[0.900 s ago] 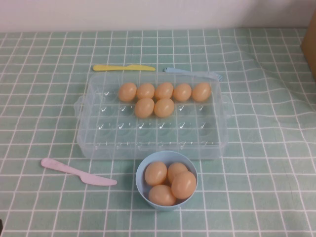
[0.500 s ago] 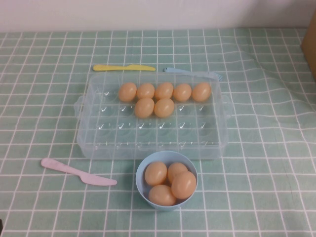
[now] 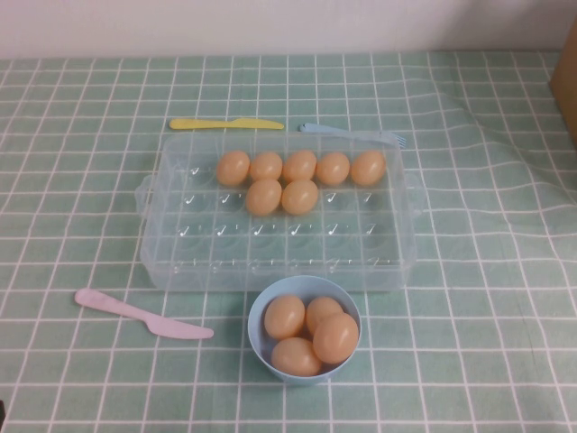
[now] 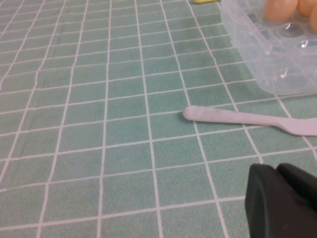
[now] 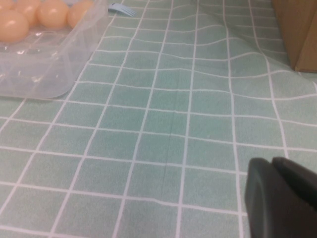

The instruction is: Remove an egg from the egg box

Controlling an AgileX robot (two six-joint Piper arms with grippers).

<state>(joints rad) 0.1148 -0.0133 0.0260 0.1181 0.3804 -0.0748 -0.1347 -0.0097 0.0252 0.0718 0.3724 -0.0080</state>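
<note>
The clear plastic egg box stands mid-table with several orange-tan eggs in its far rows; its near rows are bare. Neither gripper shows in the high view. In the left wrist view my left gripper is shut and empty, low over the cloth, well short of the egg box's corner and its eggs. In the right wrist view my right gripper is shut and empty over the cloth, far from the egg box and its eggs.
A light-blue bowl with several eggs sits just in front of the box. A pink knife lies front left, also in the left wrist view. A yellow knife and blue fork lie behind the box. A cardboard box stands far right.
</note>
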